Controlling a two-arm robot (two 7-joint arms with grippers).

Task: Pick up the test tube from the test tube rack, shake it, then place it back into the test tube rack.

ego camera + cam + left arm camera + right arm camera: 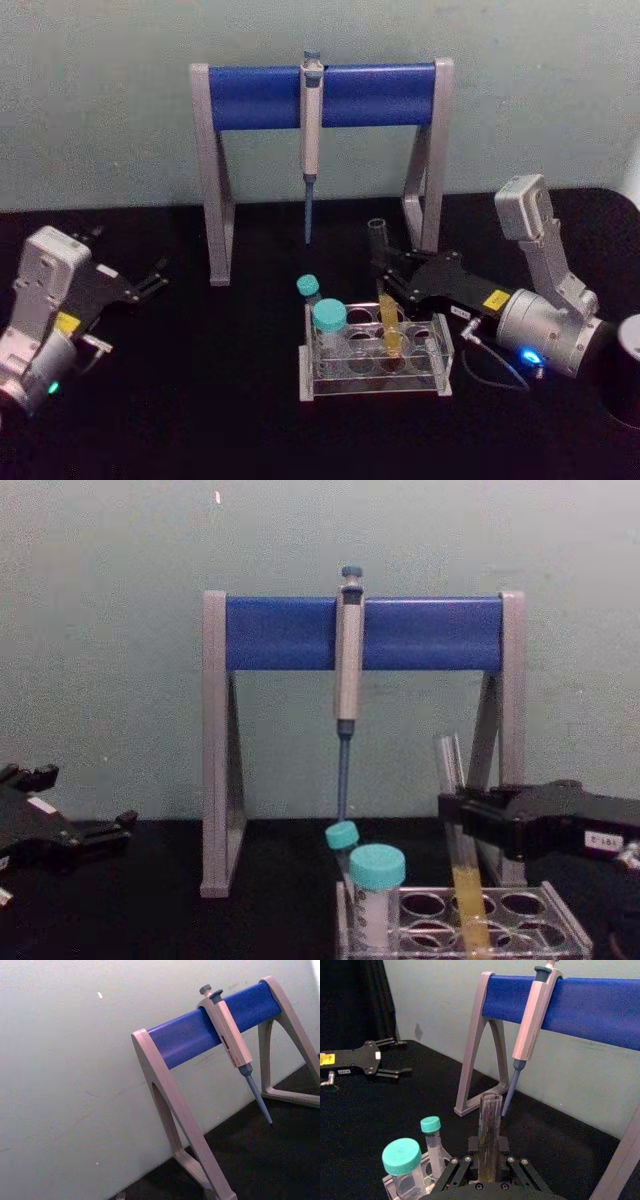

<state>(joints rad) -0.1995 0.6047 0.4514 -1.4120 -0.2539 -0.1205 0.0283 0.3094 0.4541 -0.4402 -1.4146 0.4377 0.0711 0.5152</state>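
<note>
Now right tool clamps test tube — capped tubes beside; left tool wide.

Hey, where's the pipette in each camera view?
Head: pipette hangs centre, behind the rack.
Chest: pipette centre, above the teal caps.
Left wrist: pipette crossing the blue bar.
Right wrist: pipette behind the test tube the right gripper holds.
Shared landmark: the stand's blue bar.
</note>
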